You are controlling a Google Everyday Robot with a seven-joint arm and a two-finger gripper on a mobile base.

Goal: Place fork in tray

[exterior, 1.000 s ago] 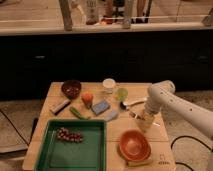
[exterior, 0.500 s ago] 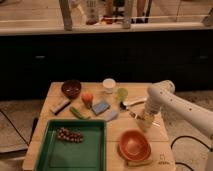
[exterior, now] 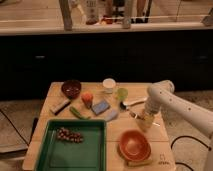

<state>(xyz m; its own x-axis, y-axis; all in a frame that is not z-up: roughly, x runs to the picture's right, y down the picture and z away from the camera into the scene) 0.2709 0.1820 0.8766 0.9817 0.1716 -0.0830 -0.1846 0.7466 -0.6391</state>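
- Smooth white tubular robot arm [exterior: 192, 112]: glossy plastic-looking shell, no markings legible.
- Rounded white elbow housing [exterior: 161, 92]: dome-shaped, the widest part of the arm.
- Short white lower link [exterior: 151, 106]: narrower, cylindrical.
- Pale cream-toned gripper [exterior: 144, 120]: mounted at the lower link's end, over the right part of the light wooden table [exterior: 162, 141].

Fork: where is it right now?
Camera view, right side of the table: the fork is by the gripper, just above the bowl and right of the tray.
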